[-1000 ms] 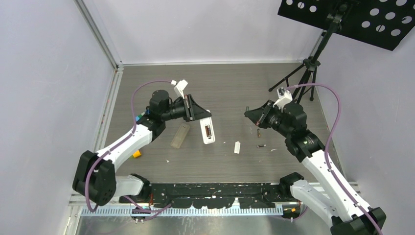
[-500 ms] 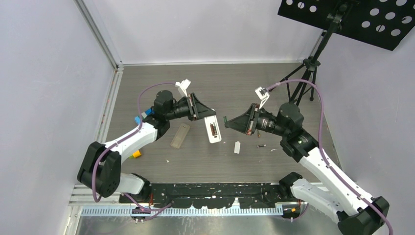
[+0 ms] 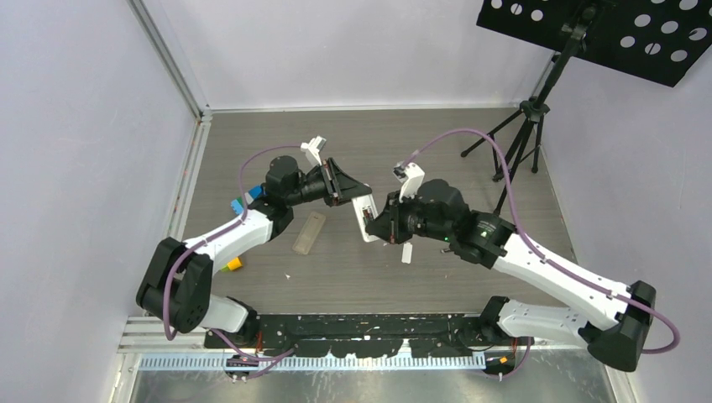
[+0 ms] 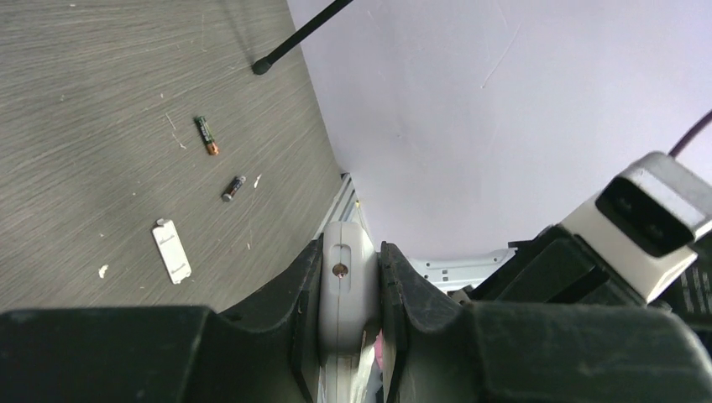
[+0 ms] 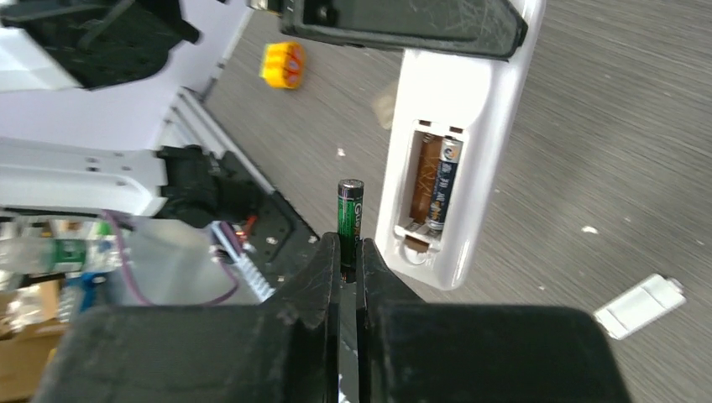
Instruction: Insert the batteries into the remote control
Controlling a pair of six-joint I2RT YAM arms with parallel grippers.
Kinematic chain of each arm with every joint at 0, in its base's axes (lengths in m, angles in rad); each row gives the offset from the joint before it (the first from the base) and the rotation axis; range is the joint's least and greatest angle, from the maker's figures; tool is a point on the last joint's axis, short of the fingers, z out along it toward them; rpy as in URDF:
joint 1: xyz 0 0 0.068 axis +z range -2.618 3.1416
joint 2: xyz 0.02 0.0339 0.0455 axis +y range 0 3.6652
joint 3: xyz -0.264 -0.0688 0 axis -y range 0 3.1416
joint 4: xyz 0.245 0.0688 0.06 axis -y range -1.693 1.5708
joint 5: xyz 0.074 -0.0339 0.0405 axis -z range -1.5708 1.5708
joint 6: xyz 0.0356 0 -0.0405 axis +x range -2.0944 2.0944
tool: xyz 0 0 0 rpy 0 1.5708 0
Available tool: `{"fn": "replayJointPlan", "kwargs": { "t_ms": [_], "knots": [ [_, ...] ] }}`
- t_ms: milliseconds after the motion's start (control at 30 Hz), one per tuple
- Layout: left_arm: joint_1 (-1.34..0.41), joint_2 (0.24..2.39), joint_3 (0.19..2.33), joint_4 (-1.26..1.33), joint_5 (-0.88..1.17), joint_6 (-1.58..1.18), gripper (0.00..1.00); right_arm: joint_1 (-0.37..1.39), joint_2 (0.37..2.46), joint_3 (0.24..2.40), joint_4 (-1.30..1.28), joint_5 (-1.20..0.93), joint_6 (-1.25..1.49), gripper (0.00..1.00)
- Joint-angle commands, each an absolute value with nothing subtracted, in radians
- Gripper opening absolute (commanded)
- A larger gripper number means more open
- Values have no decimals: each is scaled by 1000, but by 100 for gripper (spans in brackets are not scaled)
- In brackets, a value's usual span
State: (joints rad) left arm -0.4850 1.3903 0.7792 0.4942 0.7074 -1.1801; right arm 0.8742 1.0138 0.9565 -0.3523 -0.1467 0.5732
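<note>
**Top view.** A grey wood-grain counter (image 3: 420,151) sits boxed in by pale walls. A black perforated panel (image 3: 617,34) on a tripod (image 3: 527,134) stands at the far right corner. Over the middle of the counter, the left claw (image 3: 353,195) grips the white remote (image 3: 367,220) by its upper end. The right claw (image 3: 384,225) is right beside the remote. A translucent bar (image 3: 309,232) lies left of the remote and a small white lid (image 3: 406,253) lies just nearer than it. A yellow block (image 3: 234,264) sits toward the left edge.

**Left wrist.** The left claw's fingers pinch the remote's broad faces. Two loose batteries (image 4: 206,135) lie on the counter between the lid and a tripod foot.

**Right wrist.** The right claw is clamped narrow on one battery (image 5: 349,214), which stands up between the fingertips just beside the remote's open recess. In the recess one seated battery (image 5: 442,195) fills a slot, and the slot next to it is bare.

**Against a second ago.** The right arm was a little farther right, its claw a short way from the remote. It has since swung in to the middle and now covers the spot where the loose batteries showed from above. The left arm has stretched slightly rightward with the remote. The bar, lid and block have not shifted.
</note>
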Motion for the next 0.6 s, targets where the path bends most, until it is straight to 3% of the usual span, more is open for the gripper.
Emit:
{"fn": "replayJointPlan", "kwargs": {
  "t_ms": [0,567],
  "knots": [
    [-488,1397,772,582,706,-1219,0,925,1056,1033,-420,84,510,2],
    [-488,1423,759,616,701,-1260,0,951,1102,1049,-407,115,513,6]
  ]
}}
